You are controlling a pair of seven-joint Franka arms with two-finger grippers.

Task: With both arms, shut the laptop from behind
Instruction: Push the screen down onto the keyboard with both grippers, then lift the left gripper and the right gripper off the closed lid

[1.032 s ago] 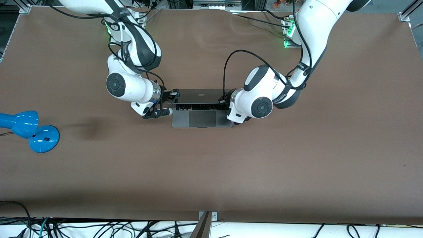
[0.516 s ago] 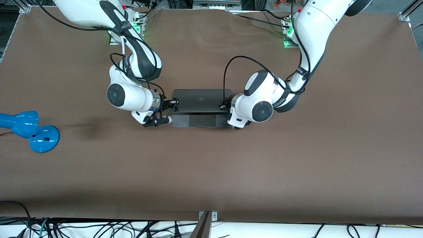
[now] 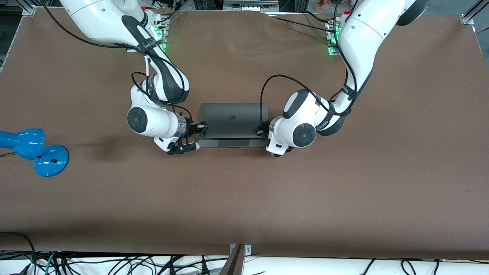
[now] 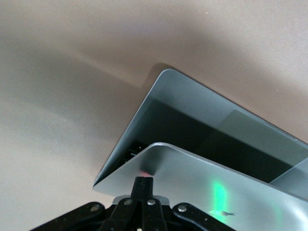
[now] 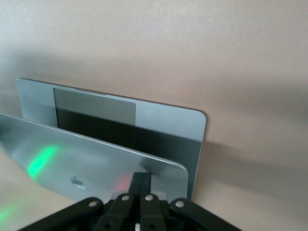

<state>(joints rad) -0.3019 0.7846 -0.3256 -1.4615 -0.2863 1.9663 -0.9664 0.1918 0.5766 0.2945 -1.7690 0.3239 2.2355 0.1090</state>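
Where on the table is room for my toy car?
Bare table spreads from the laptop down to the front edge, past the blue lamp. It is crowded beside the laptop, where the right tool and left tool press its lid.

You have the laptop (image 3: 233, 121) on the tabletop (image 3: 244, 198) about midway between the two arms' ends, a slim grey metal machine with its lid tilted far down over the base but not shut: a strip of trackpad and palm rest shows along its edge nearest the front camera. The dark apple logo on the lid faces up. The right gripper (image 3: 200, 130) presses on the lid's corner at the right arm's end, jaws together; the left gripper (image 3: 261, 130) presses likewise on the corner at the left arm's end.
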